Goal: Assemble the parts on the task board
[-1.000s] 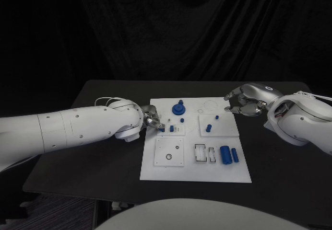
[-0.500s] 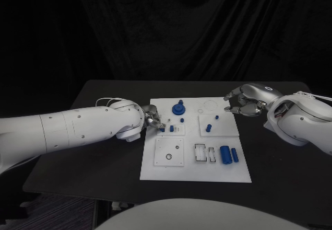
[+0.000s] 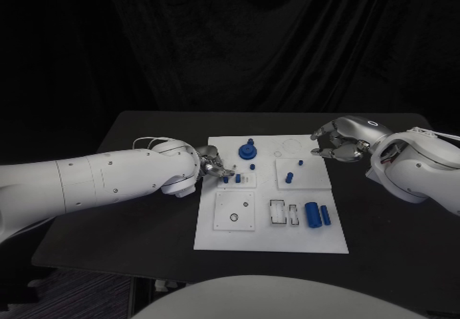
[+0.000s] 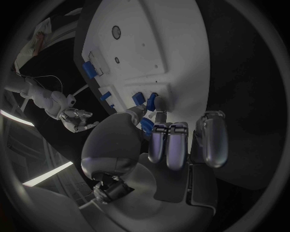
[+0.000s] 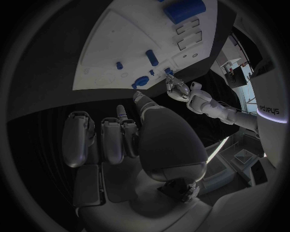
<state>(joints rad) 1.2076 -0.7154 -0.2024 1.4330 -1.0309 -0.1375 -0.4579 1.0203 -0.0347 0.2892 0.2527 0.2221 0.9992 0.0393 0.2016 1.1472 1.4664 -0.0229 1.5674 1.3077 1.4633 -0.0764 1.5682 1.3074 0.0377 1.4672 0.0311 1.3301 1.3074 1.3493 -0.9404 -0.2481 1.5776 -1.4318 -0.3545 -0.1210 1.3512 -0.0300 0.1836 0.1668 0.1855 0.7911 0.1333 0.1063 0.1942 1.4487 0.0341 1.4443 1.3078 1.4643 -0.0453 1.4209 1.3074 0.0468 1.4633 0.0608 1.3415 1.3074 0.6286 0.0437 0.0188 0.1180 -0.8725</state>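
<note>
Left hand pinches with fingertips; right hand hovers, fingers curled.

The left hand is covering the far-left edge of the task board in the head view, and its fingers are hiding most of the small blue part beneath them; whether the fingertips are pinching that part or merely touching it is too small to tell there. In the left wrist view, the thumb is blocking the spot where the blue part is meeting the board. The right hand is hovering with curled fingers, its palm side facing away, so anything inside is staying hidden. The blue cylinder is being cut off by the circle's rim in the right wrist view.
</note>
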